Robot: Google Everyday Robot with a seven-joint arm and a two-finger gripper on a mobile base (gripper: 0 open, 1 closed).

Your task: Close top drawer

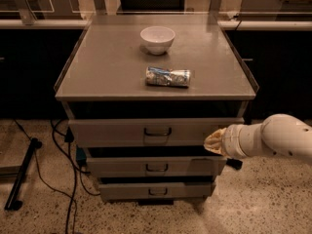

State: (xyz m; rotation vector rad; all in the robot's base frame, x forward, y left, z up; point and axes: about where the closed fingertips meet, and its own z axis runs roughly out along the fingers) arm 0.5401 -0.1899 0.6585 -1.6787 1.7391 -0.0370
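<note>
The top drawer [122, 132] is the widest grey drawer front, with a small dark loop handle [157, 131] at its centre. It stands pulled out a little from the cabinet, with a dark gap above it. My gripper [212, 140] comes in from the right on a white arm [273, 139]. Its tip is at the right end of the top drawer's front panel and seems to touch it.
Two narrower grey drawers [156, 167] sit below, also slightly out. On the grey cabinet top [107, 67] stand a white bowl [157, 39] and a lying crushed can [167, 76]. Black cables [63, 165] and a dark stand base [22, 174] lie on the floor at left.
</note>
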